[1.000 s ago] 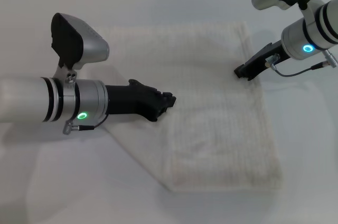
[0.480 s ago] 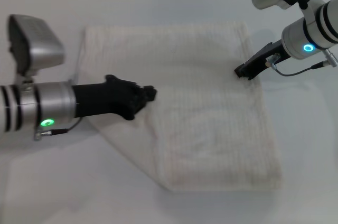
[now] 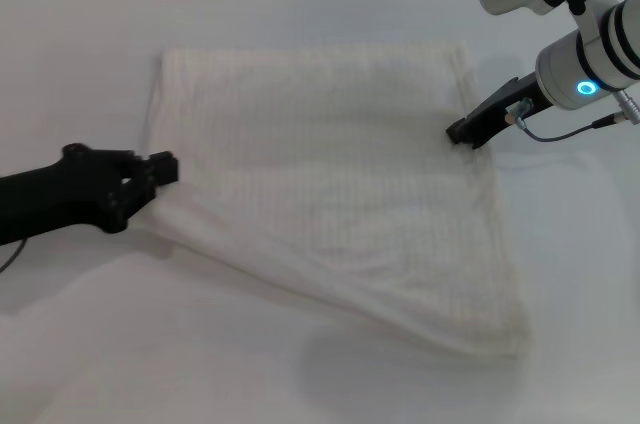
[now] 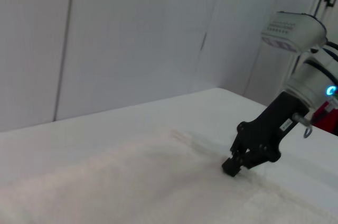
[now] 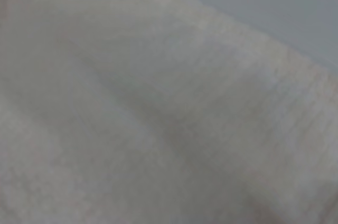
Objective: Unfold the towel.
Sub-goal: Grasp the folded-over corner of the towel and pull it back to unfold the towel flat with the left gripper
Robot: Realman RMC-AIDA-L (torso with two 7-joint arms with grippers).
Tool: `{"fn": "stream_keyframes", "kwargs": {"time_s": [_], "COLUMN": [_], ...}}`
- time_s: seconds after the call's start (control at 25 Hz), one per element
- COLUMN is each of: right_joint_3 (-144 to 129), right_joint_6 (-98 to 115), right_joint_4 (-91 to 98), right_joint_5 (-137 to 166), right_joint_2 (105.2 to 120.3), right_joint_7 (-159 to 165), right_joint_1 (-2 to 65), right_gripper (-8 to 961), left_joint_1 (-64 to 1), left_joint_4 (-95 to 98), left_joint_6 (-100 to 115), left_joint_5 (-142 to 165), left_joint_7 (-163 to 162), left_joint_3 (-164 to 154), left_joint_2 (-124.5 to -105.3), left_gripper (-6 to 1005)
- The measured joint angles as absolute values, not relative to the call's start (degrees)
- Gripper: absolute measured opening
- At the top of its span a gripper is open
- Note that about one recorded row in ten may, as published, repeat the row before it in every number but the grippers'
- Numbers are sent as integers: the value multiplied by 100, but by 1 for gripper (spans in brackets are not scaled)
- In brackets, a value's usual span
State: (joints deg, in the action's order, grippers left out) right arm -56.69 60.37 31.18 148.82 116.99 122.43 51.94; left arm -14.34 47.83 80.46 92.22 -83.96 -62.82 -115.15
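Two grippers at work: my left gripper (image 3: 165,169) grasps the cream ribbed towel's (image 3: 330,174) left edge on the white table (image 3: 80,34); my right gripper (image 3: 458,132), fingers unreadable, pins the right edge; next, lay it flat

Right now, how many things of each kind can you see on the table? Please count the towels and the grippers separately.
Towels: 1, the towel, spread on the table.
Grippers: 2, the left gripper at the towel's left edge and the right gripper pressing on its right edge.
Total: 3.
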Motion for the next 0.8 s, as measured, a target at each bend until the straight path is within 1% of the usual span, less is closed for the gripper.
{"fn": "stream_keyframes", "kwargs": {"time_s": [0.04, 0.16, 0.6, 0.8], "right_joint_3": [-5669, -5669, -5669, -5669], "right_joint_6": [6034, 6032, 6029, 6029], "right_joint_4": [3116, 3114, 3111, 3111], "right_joint_5": [14888, 14894, 14952, 14952], "right_joint_2": [11698, 11698, 11697, 11697], "right_joint_7": [12243, 12243, 12284, 12288], "right_joint_1": [5194, 5191, 5179, 5176], "right_gripper": [-2, -1, -1, -1], "left_joint_1": [-1387, -1331, -1274, -1107], "left_joint_4": [4706, 4591, 4190, 4158], "left_joint_6": [8107, 8235, 8783, 8888], "left_joint_5": [9222, 9222, 9219, 9219], "left_joint_7": [-8358, -8169, -7359, -7231], "left_joint_3": [-6220, -6188, -6110, -5970], "left_joint_2": [-11453, -11416, -11397, -11382], "left_gripper": [45, 45, 46, 46]}}
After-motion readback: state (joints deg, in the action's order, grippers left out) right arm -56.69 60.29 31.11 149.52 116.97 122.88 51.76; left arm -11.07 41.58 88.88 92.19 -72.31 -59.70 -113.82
